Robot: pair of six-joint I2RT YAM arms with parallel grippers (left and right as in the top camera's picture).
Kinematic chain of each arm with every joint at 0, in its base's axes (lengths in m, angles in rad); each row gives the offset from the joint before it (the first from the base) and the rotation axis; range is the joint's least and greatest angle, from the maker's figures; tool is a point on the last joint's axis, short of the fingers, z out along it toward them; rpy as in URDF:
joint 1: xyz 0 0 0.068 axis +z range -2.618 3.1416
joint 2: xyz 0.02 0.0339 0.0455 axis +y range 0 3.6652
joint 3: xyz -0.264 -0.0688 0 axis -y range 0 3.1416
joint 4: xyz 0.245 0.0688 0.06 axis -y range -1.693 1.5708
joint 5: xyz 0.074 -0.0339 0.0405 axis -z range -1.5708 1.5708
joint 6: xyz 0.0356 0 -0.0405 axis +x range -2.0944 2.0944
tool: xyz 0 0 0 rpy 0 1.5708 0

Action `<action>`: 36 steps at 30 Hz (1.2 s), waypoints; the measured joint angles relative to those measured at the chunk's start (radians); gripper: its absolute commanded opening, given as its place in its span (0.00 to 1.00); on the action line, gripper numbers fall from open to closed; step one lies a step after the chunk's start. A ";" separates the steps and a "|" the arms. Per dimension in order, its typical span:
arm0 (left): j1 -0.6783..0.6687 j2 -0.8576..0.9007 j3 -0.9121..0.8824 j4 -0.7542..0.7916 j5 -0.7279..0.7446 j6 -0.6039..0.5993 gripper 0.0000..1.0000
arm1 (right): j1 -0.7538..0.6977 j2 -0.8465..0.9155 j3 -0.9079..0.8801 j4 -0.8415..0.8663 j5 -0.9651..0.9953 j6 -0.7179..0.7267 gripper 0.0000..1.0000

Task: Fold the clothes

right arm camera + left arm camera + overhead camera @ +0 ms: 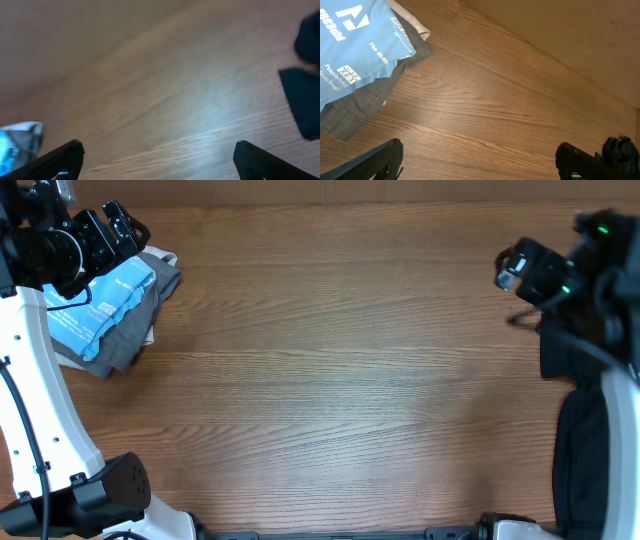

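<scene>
T-shirt (105,305) lies folded atop a grey garment (150,295) at the tabletop's (340,380) far-left corner, probably stacked there as finished work. Left gripper (477,157) hovers just beside it, right gripper (157,155) near the far-right corner — both fully open, holding nothing.

Overhead looks straight down on the whole counter (330,380). Both wrist views angle down at it from well above; left wrist and overhead share the blue T-shirt (100,305).

White, black-jointed left arm (45,395) (right arm (590,250): the same, green lights).
</scene>
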 measured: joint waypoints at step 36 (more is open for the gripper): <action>0.000 0.000 0.000 -0.001 0.000 0.000 1.00 | 0.132 -0.976 -0.068 -0.196 0.080 0.000 1.00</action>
